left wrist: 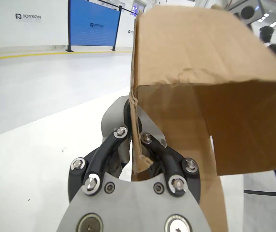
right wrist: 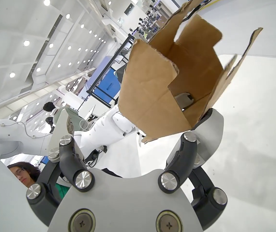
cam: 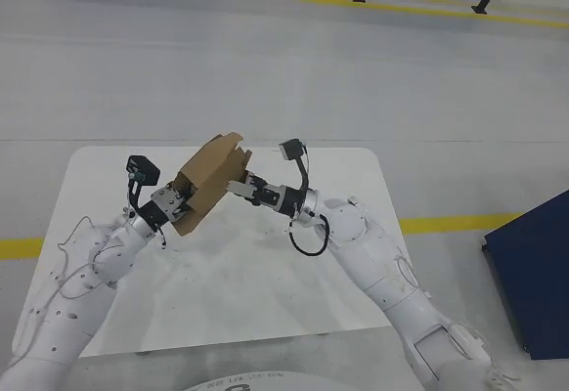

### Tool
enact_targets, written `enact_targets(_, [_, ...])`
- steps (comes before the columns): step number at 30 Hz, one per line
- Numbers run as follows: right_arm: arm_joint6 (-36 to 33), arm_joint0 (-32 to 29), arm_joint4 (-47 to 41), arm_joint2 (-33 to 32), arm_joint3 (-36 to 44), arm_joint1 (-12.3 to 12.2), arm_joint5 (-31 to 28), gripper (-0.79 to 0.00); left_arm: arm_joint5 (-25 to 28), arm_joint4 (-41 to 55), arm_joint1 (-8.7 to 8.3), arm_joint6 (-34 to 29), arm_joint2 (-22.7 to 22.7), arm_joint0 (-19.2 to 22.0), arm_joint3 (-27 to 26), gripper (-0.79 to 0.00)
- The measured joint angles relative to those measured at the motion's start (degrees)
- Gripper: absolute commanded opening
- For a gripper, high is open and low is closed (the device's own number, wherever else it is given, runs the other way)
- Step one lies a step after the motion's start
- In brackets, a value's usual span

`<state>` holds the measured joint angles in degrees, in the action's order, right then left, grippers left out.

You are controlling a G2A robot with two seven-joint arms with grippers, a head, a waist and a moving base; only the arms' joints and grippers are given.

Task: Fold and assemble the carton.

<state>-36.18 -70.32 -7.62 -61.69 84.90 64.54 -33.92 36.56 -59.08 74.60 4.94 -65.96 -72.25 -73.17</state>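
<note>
A brown cardboard carton (cam: 209,180) is held tilted in the air over the far part of the white table (cam: 255,283), partly opened into a tube with loose flaps. My left gripper (cam: 173,203) holds it from below on the left; in the left wrist view it (left wrist: 135,124) is shut on a thin edge flap of the carton (left wrist: 200,56). My right gripper (cam: 242,186) sits at the carton's right side. In the right wrist view its fingers (right wrist: 211,121) are spread wide, open, with the carton's (right wrist: 150,92) lower corner between them and one finger against a flap.
The table has bare white surface in front of and beside both arms. A dark blue block (cam: 548,264) stands on the floor off the table's right side. A yellow floor line (cam: 1,248) runs behind the table.
</note>
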Motion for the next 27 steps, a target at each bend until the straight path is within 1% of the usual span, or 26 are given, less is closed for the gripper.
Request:
enact_targets(2, [-0.12,0.03,-0.19,-0.01,-0.13,0.03,-0.12,0.000,0.64,0.39,0.04,0.98,0.23,-0.03,0.24,-0.785])
enact_targets(6, [-0.17,-0.06,-0.29,-0.28,-0.60,0.03,-0.32,0.000,2.30,2.12,-0.24,1.35,-0.83,-0.06,0.27,-0.785])
enact_targets(12, [-0.02,0.00,-0.75,-0.96,-1.61,0.01,0.17,0.000,2.98,2.33,-0.89,1.22,-2.82,-1.47,-1.92,-0.785])
enact_targets(16, [1.44,-0.02,0.58,-1.54,-2.05,0.02,1.18,0.000,-0.78,-1.60,-1.31,1.78,-3.99,-2.73,-4.52,-0.785])
enact_targets(21, [7.75,-1.12,6.71,-2.19,-1.04,0.13,3.11,0.000,-5.83,-8.88,-1.78,1.47,-4.41,-4.55,-8.35,-0.785])
enact_targets(27, [8.88,-2.80,7.28,-4.86,-0.09,-0.31,2.05,0.000,-10.83,-22.84,-2.59,-4.30,-3.24,-6.42,-13.47,-0.785])
